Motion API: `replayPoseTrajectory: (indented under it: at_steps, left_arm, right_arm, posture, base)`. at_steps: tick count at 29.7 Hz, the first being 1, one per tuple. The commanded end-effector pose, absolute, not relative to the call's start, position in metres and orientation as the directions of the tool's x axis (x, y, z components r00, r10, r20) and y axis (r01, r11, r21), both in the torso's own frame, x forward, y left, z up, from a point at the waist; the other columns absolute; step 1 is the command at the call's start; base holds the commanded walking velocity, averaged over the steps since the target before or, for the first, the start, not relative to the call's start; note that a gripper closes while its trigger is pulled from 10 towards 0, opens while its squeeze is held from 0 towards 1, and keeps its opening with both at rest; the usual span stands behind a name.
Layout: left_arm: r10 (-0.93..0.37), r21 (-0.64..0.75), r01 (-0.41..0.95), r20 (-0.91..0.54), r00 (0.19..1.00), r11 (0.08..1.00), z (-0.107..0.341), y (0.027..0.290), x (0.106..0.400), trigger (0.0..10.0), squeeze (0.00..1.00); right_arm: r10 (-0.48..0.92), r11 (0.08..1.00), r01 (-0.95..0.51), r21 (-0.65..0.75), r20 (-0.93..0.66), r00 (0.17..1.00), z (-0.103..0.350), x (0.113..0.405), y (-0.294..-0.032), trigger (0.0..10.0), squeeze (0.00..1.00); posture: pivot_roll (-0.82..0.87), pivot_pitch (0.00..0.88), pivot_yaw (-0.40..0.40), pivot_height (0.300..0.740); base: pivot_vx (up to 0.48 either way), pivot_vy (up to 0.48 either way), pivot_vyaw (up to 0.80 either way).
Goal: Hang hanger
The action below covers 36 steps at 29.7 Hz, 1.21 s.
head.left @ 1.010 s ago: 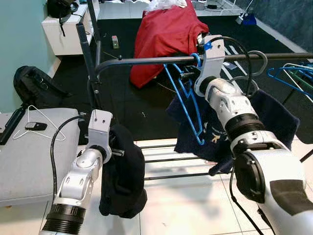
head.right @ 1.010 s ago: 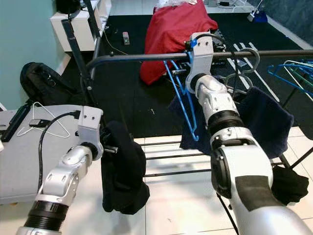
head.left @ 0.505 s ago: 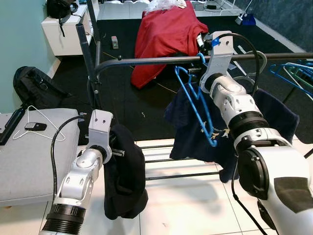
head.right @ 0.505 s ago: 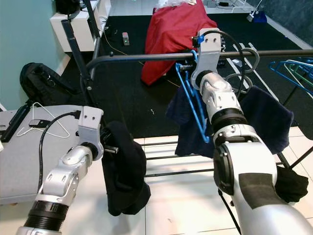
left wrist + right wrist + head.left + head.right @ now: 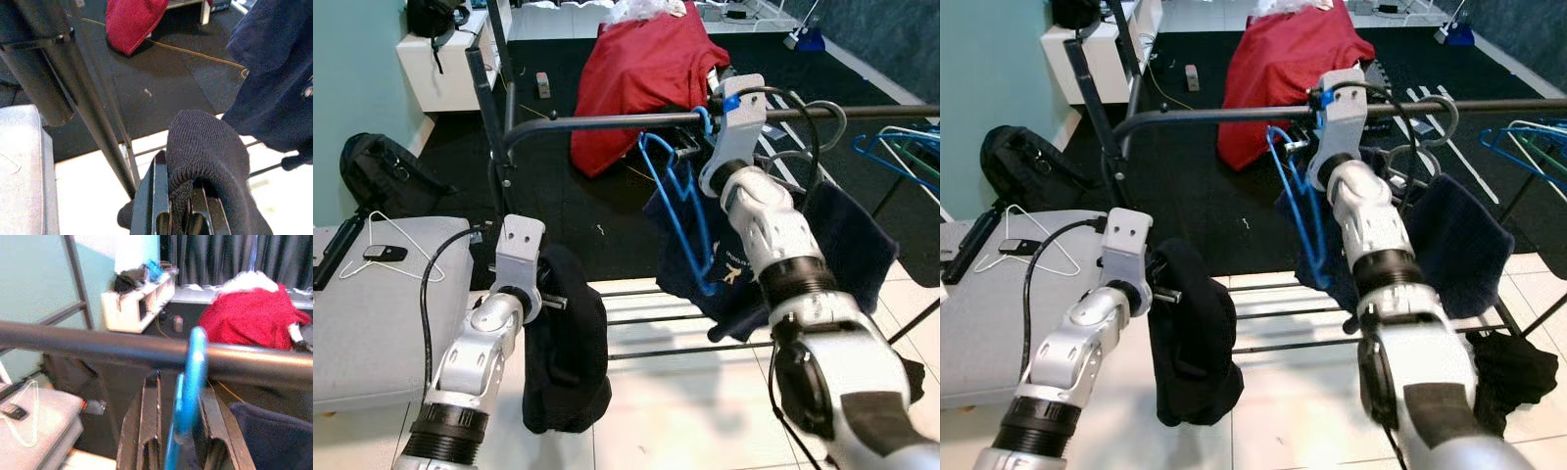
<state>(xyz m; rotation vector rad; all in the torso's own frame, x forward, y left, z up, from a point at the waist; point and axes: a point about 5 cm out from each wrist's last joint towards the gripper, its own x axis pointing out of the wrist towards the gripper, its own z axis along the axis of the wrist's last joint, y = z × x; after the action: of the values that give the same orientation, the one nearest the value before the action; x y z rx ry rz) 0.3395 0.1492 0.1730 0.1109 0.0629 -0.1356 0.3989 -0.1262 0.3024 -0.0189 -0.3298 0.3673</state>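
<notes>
A blue plastic hanger (image 5: 677,220) hangs slanted just below the dark metal rail (image 5: 597,121), with a navy garment (image 5: 847,245) draped behind it. My right gripper (image 5: 697,125) is at the rail, open around the hanger's hook. In the right wrist view the blue hook (image 5: 193,377) sits between my fingers (image 5: 146,421), right against the rail (image 5: 73,335). Lower left, my left gripper (image 5: 558,302) is shut on a black knit garment (image 5: 570,362) that hangs down from it, with the knit fabric (image 5: 205,142) over the fingers (image 5: 151,205).
More blue and green hangers (image 5: 901,152) and grey hooks (image 5: 830,116) hang on the rail's right part. A red cloth (image 5: 646,69) lies behind. At left, a grey cushion (image 5: 372,323) carries a white wire hanger (image 5: 401,245). A black backpack (image 5: 382,176) is on the floor.
My right gripper has turned slightly, and the blue hanger is still at much the same spot on the rail. The left arm with the black garment has edged slightly right.
</notes>
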Motion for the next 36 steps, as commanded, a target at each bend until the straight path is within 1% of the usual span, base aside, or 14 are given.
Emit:
replayPoseTrajectory:
  at_steps: [1,2,5,6,14,20,22,31,36]
  left_arm:
    - [-0.142,0.109,0.148,-0.057,0.988,0.983,0.176,0.148,0.336,10.0,0.0]
    - [-0.143,0.11,0.148,-0.058,0.988,0.983,0.176,0.148,0.336,10.0,0.0]
    - [-0.143,0.109,0.149,-0.058,0.988,0.983,0.175,0.148,0.336,10.0,0.0]
    - [-0.143,0.108,0.149,-0.059,0.988,0.983,0.175,0.148,0.336,10.0,0.0]
    - [-0.14,0.104,0.146,-0.058,0.988,0.984,0.175,0.147,0.334,10.0,0.0]
    - [-0.136,0.1,0.142,-0.06,0.989,0.985,0.174,0.148,0.332,10.0,0.0]
    - [-0.134,0.099,0.14,-0.062,0.989,0.985,0.173,0.148,0.331,10.0,0.0]
    - [-0.132,0.098,0.138,-0.062,0.989,0.986,0.172,0.148,0.33,10.0,0.0]
    - [-0.118,0.095,0.124,-0.06,0.991,0.988,0.172,0.149,0.328,10.0,0.0]
  right_arm:
    - [0.389,0.918,-0.387,-0.087,0.382,0.838,0.314,0.389,-0.119,10.0,0.0]
    - [0.395,0.913,-0.4,-0.077,0.408,0.823,0.313,0.383,-0.118,10.0,0.0]
    - [0.364,0.923,-0.382,-0.045,0.424,0.829,0.311,0.381,-0.12,10.0,0.0]
    - [0.345,0.928,-0.373,-0.013,0.41,0.844,0.304,0.38,-0.12,10.0,0.0]
    - [0.353,0.921,-0.389,0.024,0.376,0.857,0.293,0.375,-0.113,10.0,0.0]
    - [0.346,0.916,-0.395,0.075,0.352,0.869,0.288,0.363,-0.112,10.0,0.0]
    - [0.323,0.919,-0.379,0.108,0.342,0.882,0.282,0.361,-0.114,10.0,0.0]
    - [0.32,0.917,-0.381,0.119,0.353,0.879,0.277,0.359,-0.113,10.0,0.0]
    - [0.315,0.915,-0.37,0.162,0.289,0.904,0.254,0.356,-0.111,10.0,0.0]
  posture:
    - [0.0,0.209,0.033,0.74]
    - [0.0,0.209,0.033,0.74]
    - [-0.01,0.21,0.033,0.74]
    - [-0.01,0.21,0.032,0.74]
    - [-0.01,0.212,0.022,0.74]
    - [-0.01,0.216,0.015,0.74]
    - [-0.01,0.219,0.014,0.74]
    - [-0.01,0.216,0.017,0.74]
    - [-0.01,0.209,0.001,0.74]
  base:
    - [0.0,0.0,0.0]
    - [0.0,0.0,0.0]
    - [0.0,0.0,0.0]
    - [0.0,0.0,0.0]
    - [0.0,0.0,0.0]
    - [0.0,0.0,0.0]
    - [0.0,0.0,0.0]
    - [0.0,0.0,0.0]
    - [0.0,0.0,0.0]
